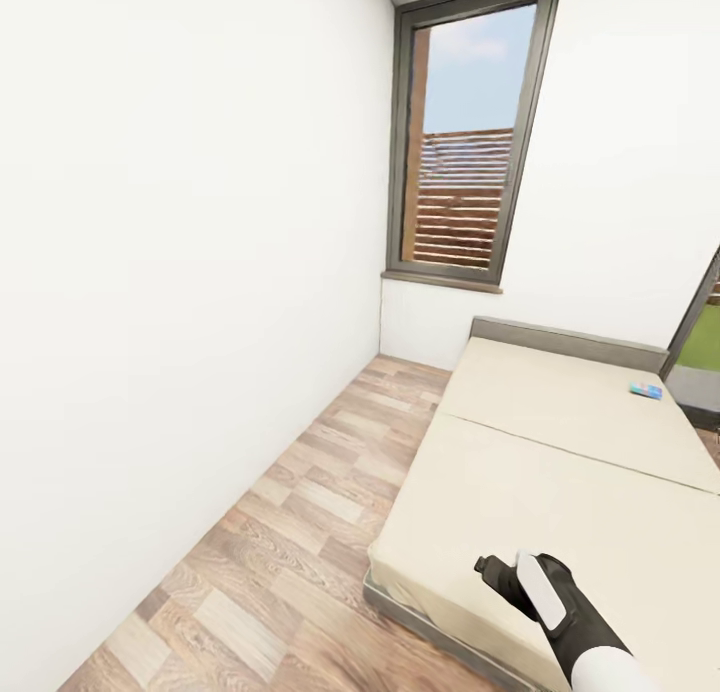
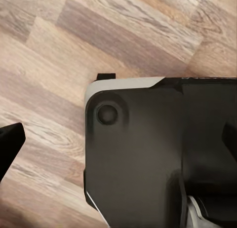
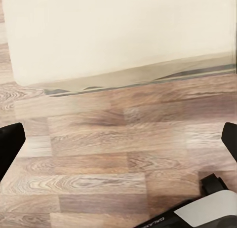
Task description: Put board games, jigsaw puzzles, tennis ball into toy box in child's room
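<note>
Your right gripper (image 1: 505, 577) hangs over the floor just short of the bed's near end, holding nothing; the right wrist view shows its fingertips (image 3: 10, 144) spread wide. Left gripper: both fingertips (image 2: 10, 141) visible, spread wide. Light blue board game (image 1: 646, 390) lies well beyond your fingers, near the bed's headboard (image 1: 565, 340).
</note>
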